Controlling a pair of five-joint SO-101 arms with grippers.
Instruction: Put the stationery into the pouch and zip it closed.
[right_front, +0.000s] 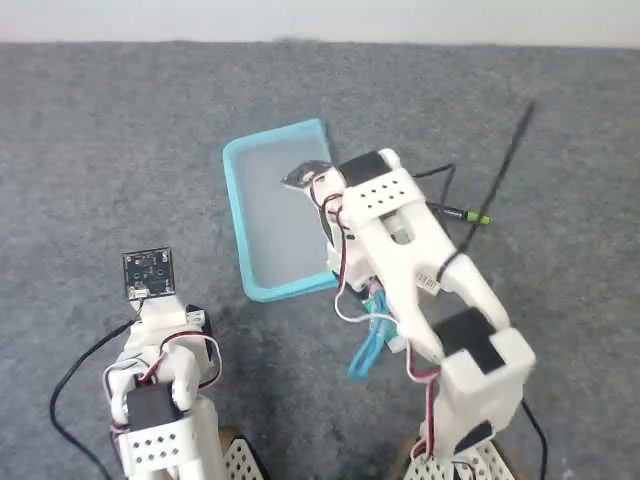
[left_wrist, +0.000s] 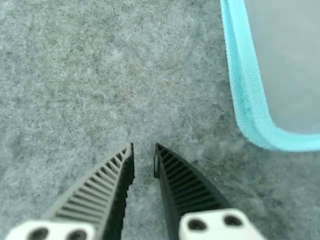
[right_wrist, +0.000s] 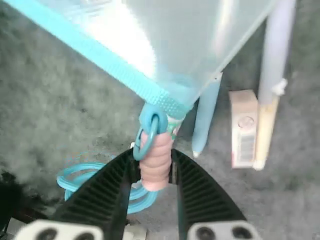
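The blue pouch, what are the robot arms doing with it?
The right end effector is clamped on a pink ribbed piece at the zipper pull of the pouch. A light blue pen, a lavender pen and an eraser lie on the grey mat beside it, not inside. The left end effector sits apart over bare mat, holding nothing.

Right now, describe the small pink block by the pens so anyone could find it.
Find the translucent pouch with turquoise edging on the grey carpet. Beside its zip corner lie a pale blue pen and a lilac-and-cream pen. The pink block lies between them: short, boxy, with a barcode label.
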